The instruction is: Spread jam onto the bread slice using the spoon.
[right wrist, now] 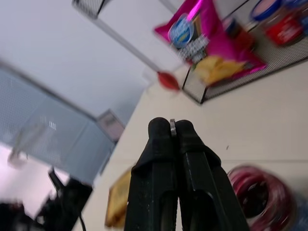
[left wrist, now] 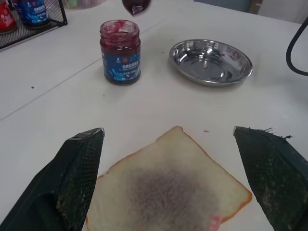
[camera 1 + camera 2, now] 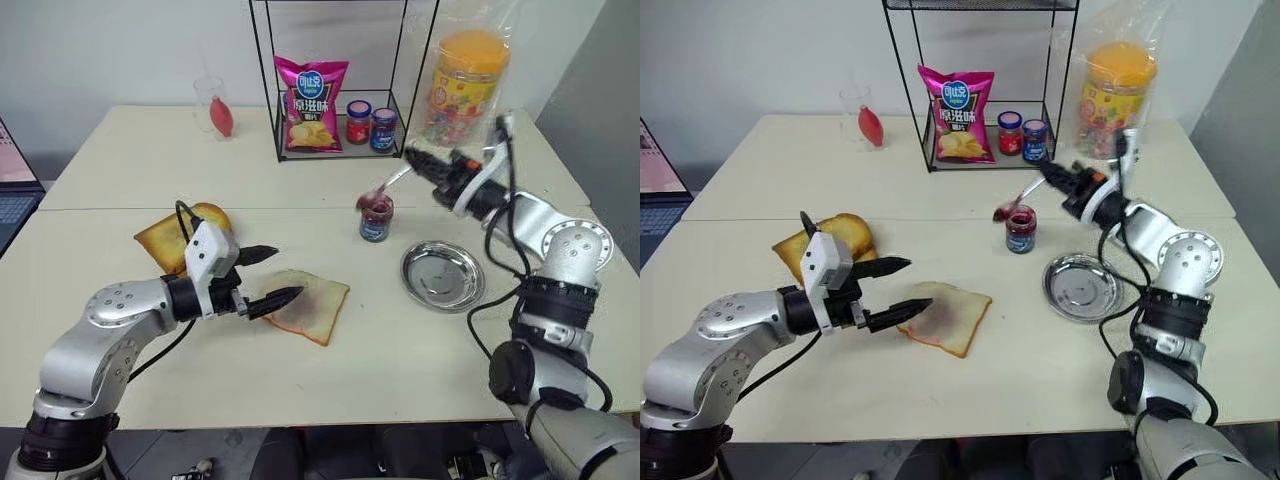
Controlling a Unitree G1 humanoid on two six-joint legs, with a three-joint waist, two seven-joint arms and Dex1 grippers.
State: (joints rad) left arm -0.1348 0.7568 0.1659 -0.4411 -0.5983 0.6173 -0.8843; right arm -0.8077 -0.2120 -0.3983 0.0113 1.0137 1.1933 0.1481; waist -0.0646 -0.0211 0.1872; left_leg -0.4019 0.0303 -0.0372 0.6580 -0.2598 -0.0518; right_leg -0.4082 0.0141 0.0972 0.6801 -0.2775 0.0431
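Right gripper (image 3: 414,156): fingers pressed together on the spoon's handle, raised above the table near the front of the wire rack, pointing toward the robot's left.
Left gripper (image 3: 268,276): fingers spread wide, one over the near-left edge of the bread slice, the other above the table just beyond the slice; nothing between them.
Table (image 3: 120,160): pale, made of two tops with a seam running side to side; everything stands on it.
Wire rack (image 3: 275,70): black frame at the middle of the far edge, holding a pink crisp bag (image 3: 311,103) and two lidded jars (image 3: 371,124).
Sweet tub (image 3: 465,85): orange-lidded, in a clear bag, near the far right corner.
Metal plate (image 3: 443,275): round, shiny, toward the right edge, just beside the jam jar and apart from it.
Toasted slices (image 3: 185,235): golden-brown, left of the bread slice, partly behind the left gripper.
Bread slice (image 3: 308,303): pale, lying flat near the middle of the near half, with a purplish stain at its centre.
Jam (image 3: 376,216): dark red in a small open jar with a blue label, between the rack and the plate.
Spoon (image 3: 385,187): slim, tilted, its jam-smeared bowl just above the jar's mouth.
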